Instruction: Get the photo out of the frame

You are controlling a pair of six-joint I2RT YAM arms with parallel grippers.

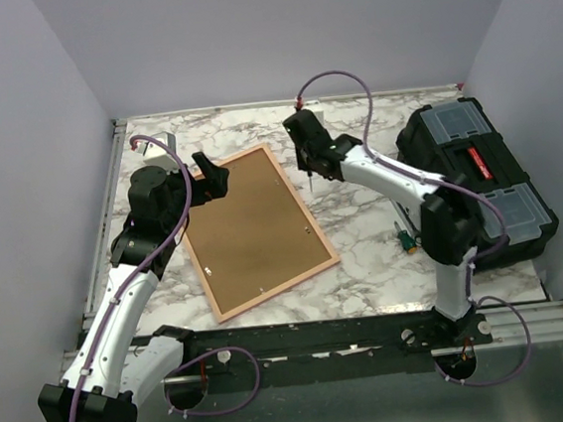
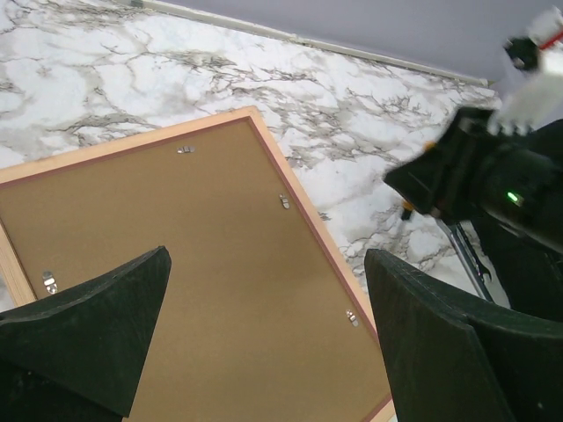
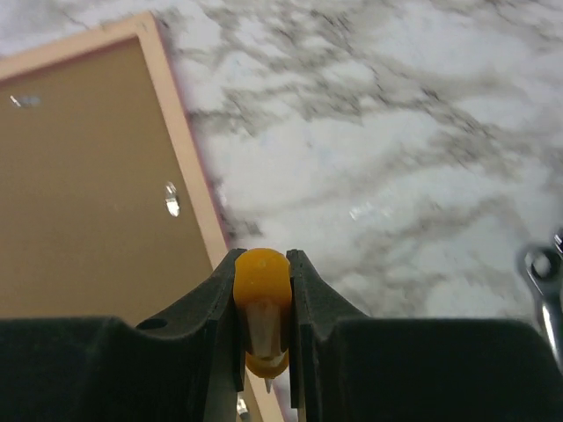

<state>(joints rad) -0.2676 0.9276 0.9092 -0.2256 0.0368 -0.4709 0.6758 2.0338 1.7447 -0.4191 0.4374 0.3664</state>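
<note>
Marble-patterned desk under pale grey walls carries the frame, which lies flat and face down at left of centre, turned at an angle so one long side runs from the far middle toward the near right. Only its brown backing board shows inside the thin pink rim, with small metal clips set along the edges.

Over the frame's far-left corner region hangs the left gripper, released and spread wide; its two dark fingers straddle the view of the board and touch nothing.

Just beyond the frame's far right edge, above bare marble, the right gripper is clenched on a small orange-handled tool, the handle pinched between both fingers and a thin metal tip pointing down toward the desk. That tip does not touch the surface.

A wrench lies on the marble at the right of the wrist view. Further right sits a black toolbox with clear lid compartments, well apart from the frame. The white object at the far left is the left arm's wrist camera housing.
</note>
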